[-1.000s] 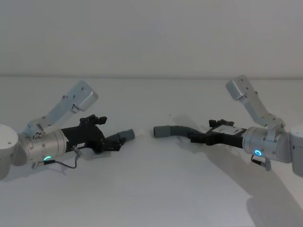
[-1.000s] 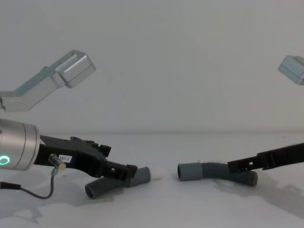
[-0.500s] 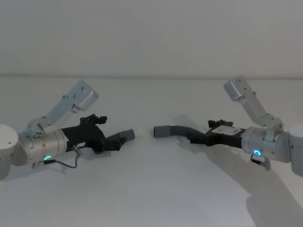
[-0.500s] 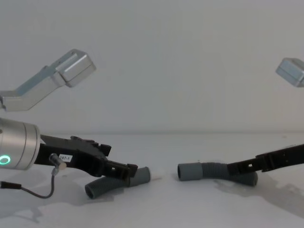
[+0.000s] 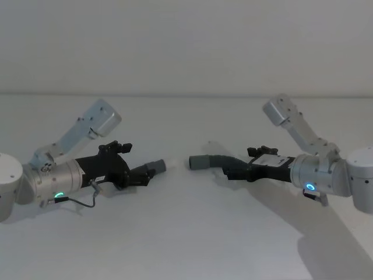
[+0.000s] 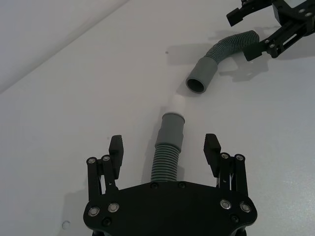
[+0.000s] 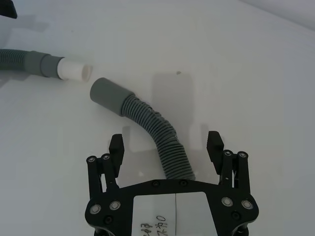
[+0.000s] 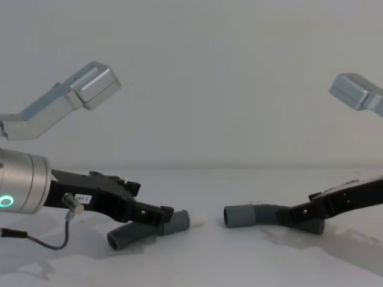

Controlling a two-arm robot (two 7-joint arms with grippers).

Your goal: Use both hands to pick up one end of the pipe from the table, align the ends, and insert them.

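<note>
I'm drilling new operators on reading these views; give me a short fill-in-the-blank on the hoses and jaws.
1. The left gripper straddles the left hose piece with jaws ___.
2. The white tip sticks out of the ___ hose piece's cuff.
3. The right gripper straddles the right hose piece, which lies on the ___.
Missing: open; left; table.

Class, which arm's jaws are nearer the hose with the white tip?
Left. On the left arm, open jaws straddle the white-tipped hose; on the right arm, they straddle the other hose, across the gap.
</note>
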